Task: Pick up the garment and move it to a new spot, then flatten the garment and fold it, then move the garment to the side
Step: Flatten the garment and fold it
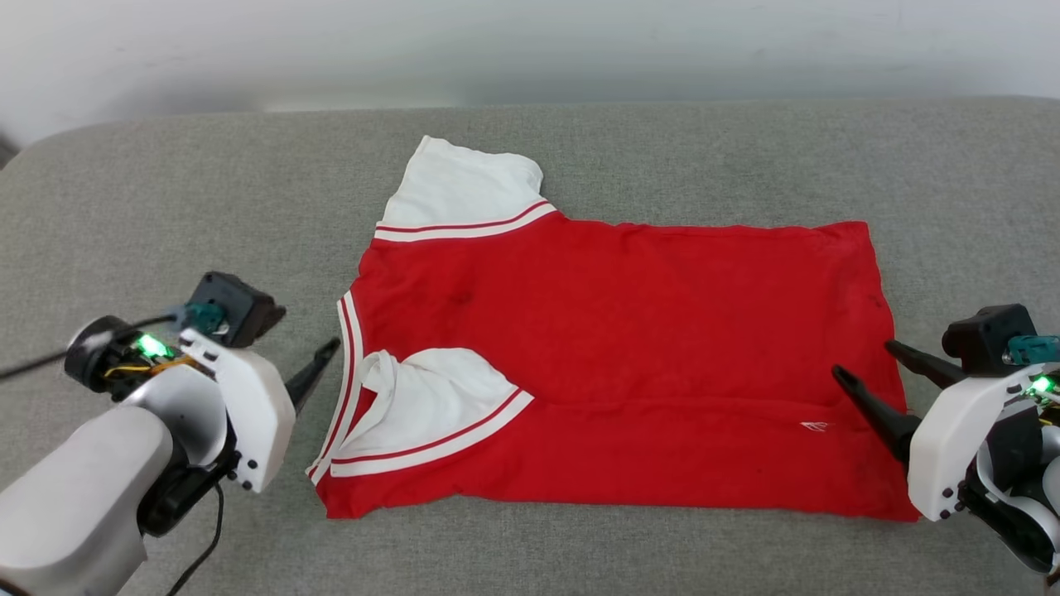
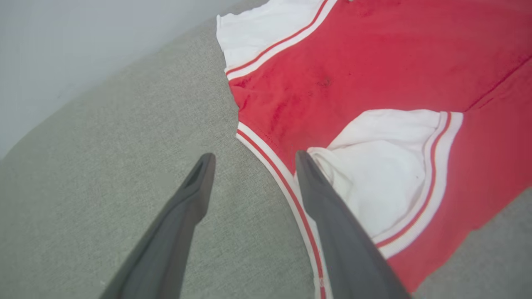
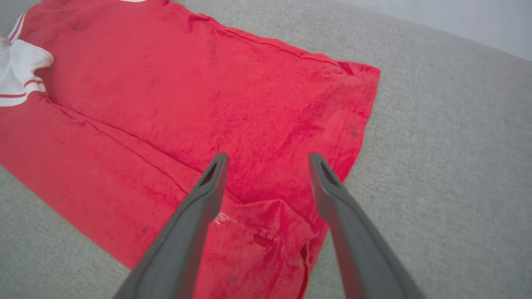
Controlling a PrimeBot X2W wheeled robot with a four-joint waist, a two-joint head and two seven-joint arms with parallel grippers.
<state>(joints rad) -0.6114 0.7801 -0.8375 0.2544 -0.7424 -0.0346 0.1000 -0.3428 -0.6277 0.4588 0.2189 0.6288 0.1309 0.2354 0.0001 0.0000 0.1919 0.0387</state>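
Shirt (image 1: 629, 331) lies flat, 6 o'clock edge folded in; more folding and moving aside seem left; left gripper (image 2: 254, 158) and right gripper (image 1: 866, 360) spread, empty.

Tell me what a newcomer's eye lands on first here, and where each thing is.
The bright red garment with white sleeves dominates, spread mid-frame on the grey cushion, its near edge folded over with one sleeve lying on top. The left gripper is at the striped collar end and the right gripper at the hem end, both with jaws open.
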